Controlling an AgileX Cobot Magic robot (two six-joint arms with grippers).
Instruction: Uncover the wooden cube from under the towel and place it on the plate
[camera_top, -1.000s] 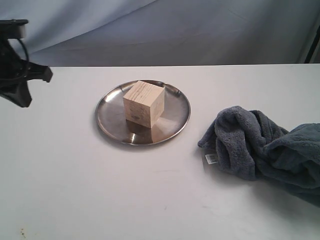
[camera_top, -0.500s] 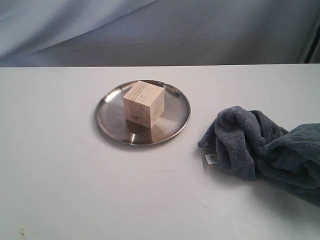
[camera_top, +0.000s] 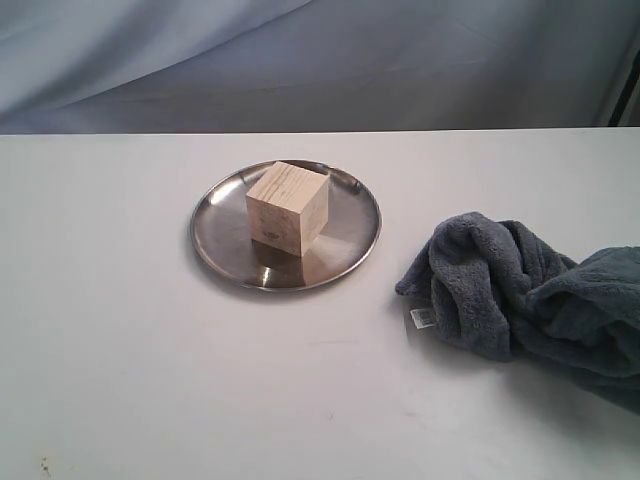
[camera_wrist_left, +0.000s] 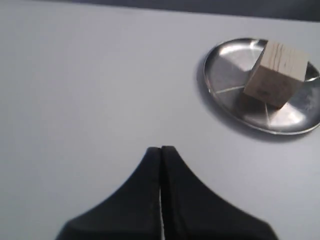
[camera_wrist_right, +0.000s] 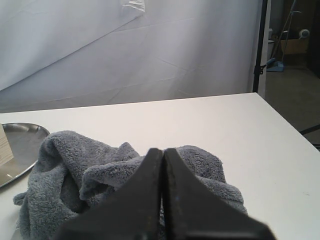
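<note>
Wooden cube (camera_top: 288, 208) sits flat near the middle of the plate (camera_top: 225, 248) on the white bench (camera_top: 150, 380), towel (camera_top: 520, 290) heaped apart on the right, left gripper (camera_wrist_left: 160, 150) and right gripper (camera_wrist_right: 162, 152) both pinched together, holding nothing.

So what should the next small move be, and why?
Probably nothing more, just stop: the pale wooden cube already sits on the round shiny steel plate, the fluffy blue-grey towel lies bunched off to the side, and the left gripper and right gripper are shut, empty.
</note>
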